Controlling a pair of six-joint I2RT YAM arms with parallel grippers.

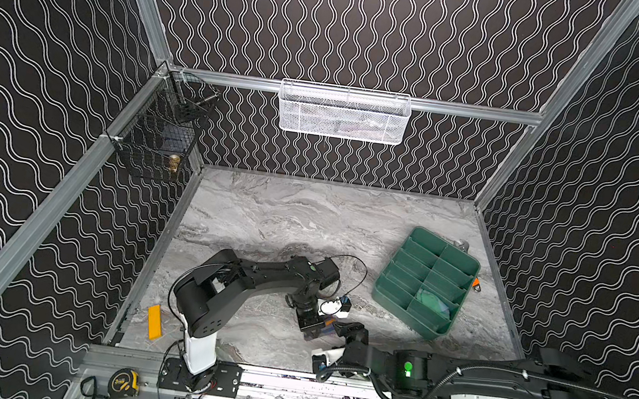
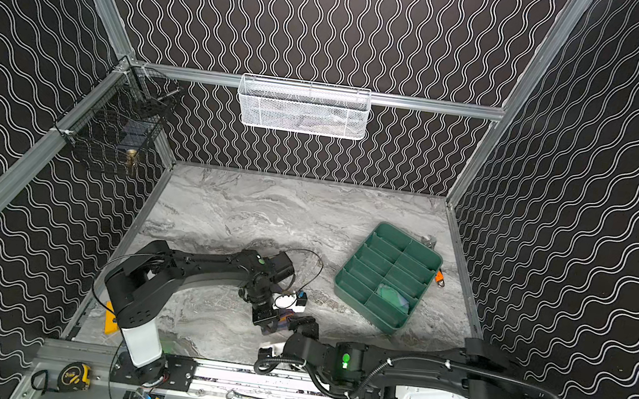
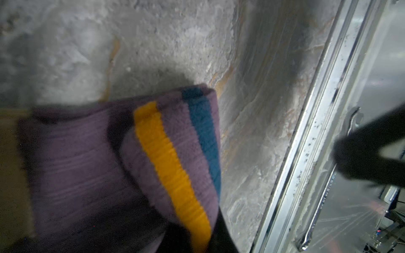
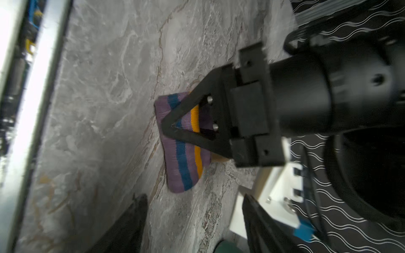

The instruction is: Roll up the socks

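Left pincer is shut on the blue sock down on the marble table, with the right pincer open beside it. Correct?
Not quite: the sock is wrong. The left pincer is shut on the purple sock with orange and navy stripes, as the right wrist view shows. The rest holds: it lies on the marble table, and the right pincer is open beside it.

- You see the purple sock (image 4: 182, 153) banded orange and blue.
- Your desk (image 1: 266, 210) is grey, marble-veined.
- The tray (image 1: 405, 314) is dark green.
- The walls (image 1: 353, 24) are black with white wavy lines.
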